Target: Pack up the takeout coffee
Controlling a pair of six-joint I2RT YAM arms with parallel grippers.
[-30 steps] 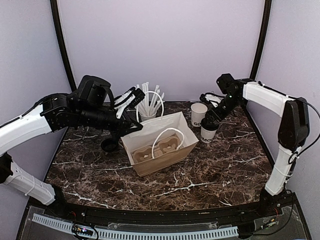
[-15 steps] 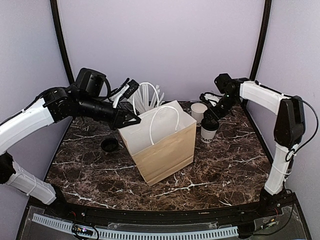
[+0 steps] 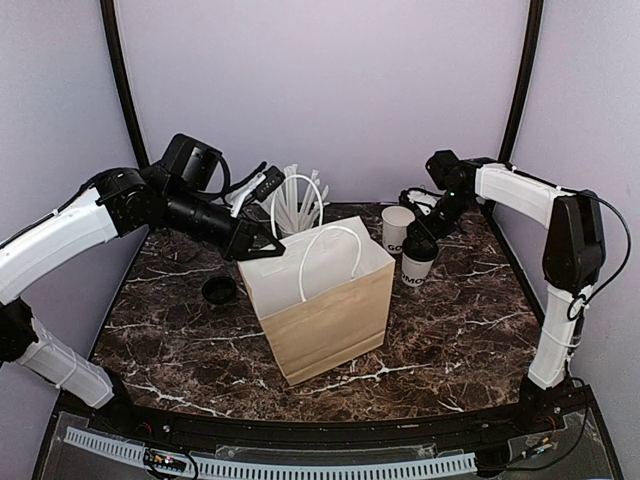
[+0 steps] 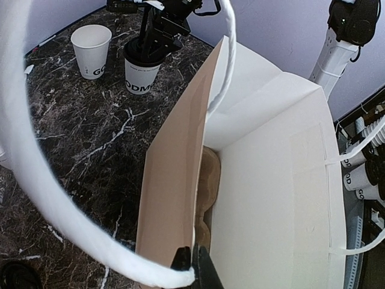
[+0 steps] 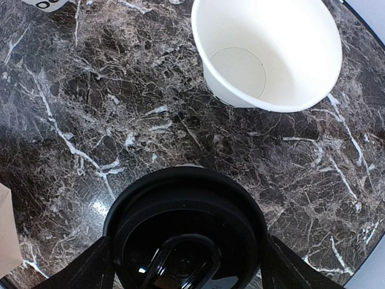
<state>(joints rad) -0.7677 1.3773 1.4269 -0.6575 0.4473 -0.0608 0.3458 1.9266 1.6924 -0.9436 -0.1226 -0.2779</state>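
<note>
The takeout coffee (image 3: 417, 266), a white cup with dark lettering and a black lid (image 5: 186, 232), stands on the marble table right of the bag; it also shows in the left wrist view (image 4: 143, 69). My right gripper (image 3: 424, 243) is on top of it, fingers (image 5: 90, 268) pressed against either side of the lid. The brown paper bag (image 3: 328, 305) stands upright and open at centre, with a cardboard cup carrier (image 4: 207, 186) at its bottom. My left gripper (image 4: 194, 269) is shut on the bag's far rim.
An empty lidless white cup (image 3: 397, 228) stands just behind the coffee and shows in the right wrist view (image 5: 267, 51). A cup full of white straws (image 3: 298, 208) stands behind the bag. A loose black lid (image 3: 218, 290) lies left of the bag.
My left gripper has pulled the bag from lying tilted on its side to standing upright and open. The right gripper has stayed on the coffee, which has not moved.
</note>
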